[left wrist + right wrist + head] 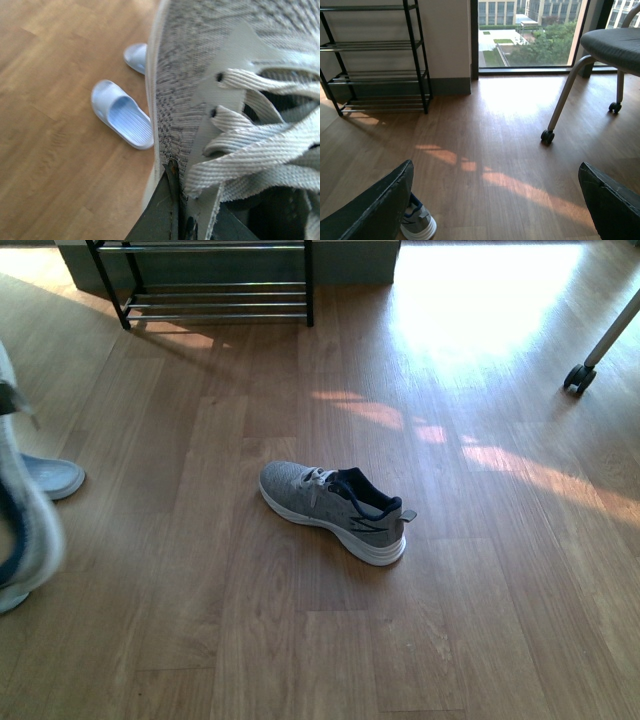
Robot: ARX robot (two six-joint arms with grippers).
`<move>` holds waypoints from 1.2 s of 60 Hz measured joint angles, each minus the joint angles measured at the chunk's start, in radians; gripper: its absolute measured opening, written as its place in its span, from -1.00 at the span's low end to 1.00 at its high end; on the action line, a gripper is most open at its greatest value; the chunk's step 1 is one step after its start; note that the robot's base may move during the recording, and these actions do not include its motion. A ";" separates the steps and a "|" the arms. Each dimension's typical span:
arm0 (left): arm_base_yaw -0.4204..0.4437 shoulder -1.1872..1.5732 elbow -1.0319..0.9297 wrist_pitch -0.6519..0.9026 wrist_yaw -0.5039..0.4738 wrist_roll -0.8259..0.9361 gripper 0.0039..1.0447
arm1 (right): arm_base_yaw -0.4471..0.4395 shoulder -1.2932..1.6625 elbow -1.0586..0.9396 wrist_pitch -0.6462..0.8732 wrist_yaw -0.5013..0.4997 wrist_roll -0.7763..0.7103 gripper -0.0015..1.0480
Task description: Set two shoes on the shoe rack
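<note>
One grey sneaker (335,510) with a white sole lies on its sole on the wood floor mid-room; its heel (417,225) peeks out beside a finger of my right gripper (495,205). That gripper is open over bare floor, holding nothing. The second grey sneaker (200,75) fills the left wrist view, pale laces (260,145) up close. My left gripper (187,200) is shut on its side wall near the eyelets. In the front view this held sneaker (25,530) is a blur at the left edge. The shoe rack (215,305) stands against the far wall, its bars (375,75) bare.
Two pale blue slides (122,120) lie on the floor below the held sneaker; one slide (55,477) shows at the left edge. A wheeled chair (615,45) stands to the right, its caster (578,378) on the floor. Sunlit floor stretches between the sneaker and the rack.
</note>
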 joint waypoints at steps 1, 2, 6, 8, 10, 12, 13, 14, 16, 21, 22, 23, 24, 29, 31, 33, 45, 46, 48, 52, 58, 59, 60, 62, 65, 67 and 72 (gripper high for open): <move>-0.003 -0.047 -0.023 -0.015 -0.017 0.013 -0.98 | 0.000 0.000 0.000 0.000 0.000 0.000 0.82; -0.005 -0.071 -0.034 -0.024 -0.026 0.017 -0.98 | 0.000 0.000 0.000 0.000 0.000 0.000 0.82; -0.024 -0.219 -0.100 -0.085 -0.086 0.058 -0.98 | 0.000 0.000 0.000 0.000 0.000 0.000 0.82; -0.048 -0.324 -0.139 -0.153 -0.116 0.072 -0.98 | 0.000 0.000 0.000 0.000 0.000 0.000 0.82; -0.063 -0.397 -0.162 -0.203 -0.123 0.077 -0.98 | 0.000 0.000 0.000 0.000 0.000 0.000 0.82; -0.079 -0.483 -0.189 -0.242 -0.122 0.088 -0.98 | 0.000 0.000 0.000 0.000 0.000 0.000 0.82; -0.082 -0.502 -0.193 -0.246 -0.121 0.090 -0.98 | 0.000 0.000 0.000 0.000 0.000 0.000 0.82; -0.084 -0.514 -0.193 -0.247 -0.120 0.092 -0.98 | 0.000 0.000 0.000 0.000 0.000 0.000 0.82; -0.085 -0.525 -0.193 -0.247 -0.118 0.094 -0.98 | 0.000 0.000 0.000 0.000 0.001 0.000 0.82; -0.088 -0.527 -0.193 -0.247 -0.113 0.095 -0.98 | 0.000 0.000 0.000 0.000 0.002 0.000 0.82; -0.088 -0.527 -0.193 -0.247 -0.111 0.095 -0.98 | 0.000 0.000 0.000 0.000 0.002 0.000 0.82; -0.088 -0.527 -0.193 -0.247 -0.112 0.095 -0.98 | 0.000 0.000 0.000 0.000 0.002 0.000 0.82; -0.088 -0.527 -0.193 -0.247 -0.112 0.095 -0.98 | 0.000 0.000 0.000 0.000 0.002 0.000 0.82; -0.088 -0.527 -0.193 -0.247 -0.119 0.095 -0.98 | 0.000 0.000 0.000 0.000 0.002 0.000 0.82; -0.088 -0.527 -0.193 -0.247 -0.119 0.095 -0.98 | 0.000 0.000 0.000 0.000 0.002 0.000 0.82; -0.088 -0.527 -0.193 -0.247 -0.119 0.096 -0.98 | 0.000 0.000 0.000 0.000 0.002 0.000 0.82; -0.088 -0.527 -0.193 -0.247 -0.118 0.098 -0.98 | 0.000 0.000 0.000 0.000 0.000 0.000 0.82; -0.088 -0.527 -0.193 -0.247 -0.118 0.098 -0.98 | 0.000 0.000 0.000 0.000 0.000 0.000 0.82; -0.088 -0.527 -0.193 -0.247 -0.118 0.098 -0.98 | 0.000 0.000 0.000 0.000 0.000 0.000 0.82; -0.088 -0.527 -0.193 -0.247 -0.119 0.098 -0.98 | 0.000 0.000 0.000 0.000 0.000 0.000 0.82; -0.088 -0.527 -0.193 -0.247 -0.118 0.098 -0.98 | 0.000 0.000 0.000 0.000 0.000 0.000 0.82; -0.088 -0.527 -0.193 -0.247 -0.118 0.098 -0.98 | 0.000 0.000 0.000 0.000 0.002 0.000 0.82; -0.088 -0.527 -0.193 -0.247 -0.118 0.098 -0.98 | 0.000 0.000 0.000 0.000 0.000 0.000 0.82; -0.088 -0.527 -0.193 -0.247 -0.119 0.098 -0.98 | 0.000 0.000 0.000 0.000 -0.004 0.000 0.82; -0.087 -0.527 -0.193 -0.247 -0.119 0.098 -0.98 | 0.000 0.001 0.000 0.000 -0.003 0.000 0.82; -0.087 -0.527 -0.193 -0.247 -0.120 0.098 -0.98 | 0.000 0.000 0.000 0.000 -0.005 0.000 0.82; -0.087 -0.527 -0.193 -0.247 -0.126 0.098 -0.98 | -0.050 0.039 0.002 0.024 -0.167 -0.024 0.82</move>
